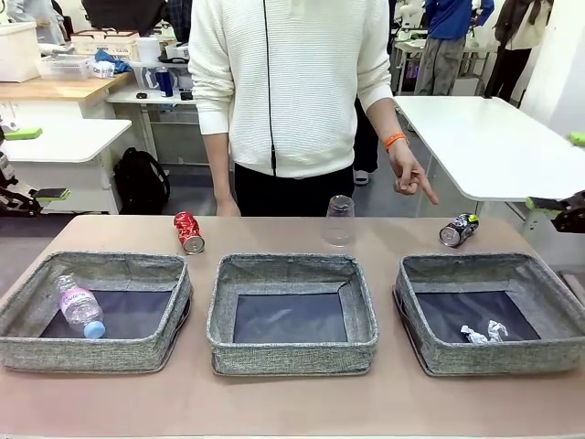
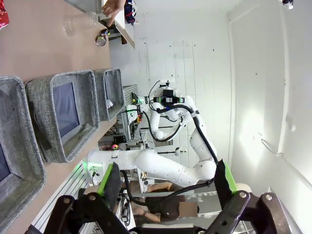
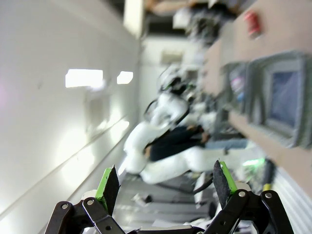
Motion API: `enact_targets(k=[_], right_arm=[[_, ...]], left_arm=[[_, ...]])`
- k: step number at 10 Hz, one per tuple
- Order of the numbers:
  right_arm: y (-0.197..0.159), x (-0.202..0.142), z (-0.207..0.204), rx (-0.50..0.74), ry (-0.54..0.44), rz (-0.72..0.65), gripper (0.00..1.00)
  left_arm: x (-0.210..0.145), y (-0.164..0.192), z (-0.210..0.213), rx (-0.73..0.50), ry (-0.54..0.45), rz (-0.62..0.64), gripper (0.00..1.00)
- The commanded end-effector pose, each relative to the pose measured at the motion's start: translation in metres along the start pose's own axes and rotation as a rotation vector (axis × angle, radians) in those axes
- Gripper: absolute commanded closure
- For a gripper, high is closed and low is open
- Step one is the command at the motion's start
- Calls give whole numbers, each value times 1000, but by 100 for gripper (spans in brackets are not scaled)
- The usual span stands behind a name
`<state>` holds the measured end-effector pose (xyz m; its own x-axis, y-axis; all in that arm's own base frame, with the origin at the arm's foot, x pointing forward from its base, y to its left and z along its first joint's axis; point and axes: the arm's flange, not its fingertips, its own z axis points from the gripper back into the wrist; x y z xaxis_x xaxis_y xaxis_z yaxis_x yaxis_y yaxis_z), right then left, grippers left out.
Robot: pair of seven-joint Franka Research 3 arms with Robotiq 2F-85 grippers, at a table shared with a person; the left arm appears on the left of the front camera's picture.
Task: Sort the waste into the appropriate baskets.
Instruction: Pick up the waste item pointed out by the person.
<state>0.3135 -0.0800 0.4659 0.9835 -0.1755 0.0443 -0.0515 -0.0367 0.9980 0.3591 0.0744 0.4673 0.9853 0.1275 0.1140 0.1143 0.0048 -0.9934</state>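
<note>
Bottle (image 1: pixel 80 306) lies in the left bin (image 1: pixel 91 355), scraps (image 1: pixel 483 333) in the right bin (image 1: pixel 498 361). On the surface (image 1: pixel 274 402) beyond them are the red can (image 1: pixel 188 231), cup (image 1: pixel 339 220) and dark can (image 1: pixel 458 230). Left fingers (image 2: pixel 108 180) and right fingers (image 3: pixel 109 184) are spread and empty.

From the robot's side we are looking across the table (image 1: pixel 292 407), slightly downward and from close, facing the person (image 1: pixel 292 91) at the far edge, with three baskets (image 1: pixel 292 265) in a row beneath us. At the left wrist we are sitting off the table's end, rolled sideways, so the table is climbing the picture's left. At the right wrist we are rolled too, blurred, with the table on the right. All three views are sharing baskets and the red can (image 1: pixel 188 231).
</note>
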Motion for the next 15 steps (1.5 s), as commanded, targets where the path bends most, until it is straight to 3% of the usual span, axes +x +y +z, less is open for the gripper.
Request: enact_targets(k=[1, 5, 6, 7, 8, 9, 10, 11, 14, 15], right_arm=[[9, 20, -26, -432, -257, 4, 0], [13, 48, -39, -1155, -490, 133, 0], [14, 45, -34, -1228, -513, 156, 0], [20, 37, -23, -1248, -596, 155, 0], [42, 15, -10, -1088, -790, 207, 0], [27, 56, -23, -1021, -522, 283, 0], [38, 57, -12, -1082, -643, 271, 0], [35, 63, -23, -1279, -722, 147, 0], [26, 142, -50, -1438, -459, -191, 0], [21, 177, -58, -1472, -429, -263, 0]], left_arm=[[0, -1, 2, -18, 5, -17, 0], [0, -1, 2, -18, 5, -17, 0], [0, -1, 2, -18, 5, -17, 0], [0, -1, 2, -18, 5, -17, 0], [0, -1, 2, -18, 5, -17, 0], [0, -1, 2, -18, 5, -17, 0], [0, -1, 2, -18, 5, -17, 0], [0, -1, 2, -18, 5, -17, 0], [0, -1, 2, -18, 5, -17, 0], [0, -1, 2, -18, 5, -17, 0]])
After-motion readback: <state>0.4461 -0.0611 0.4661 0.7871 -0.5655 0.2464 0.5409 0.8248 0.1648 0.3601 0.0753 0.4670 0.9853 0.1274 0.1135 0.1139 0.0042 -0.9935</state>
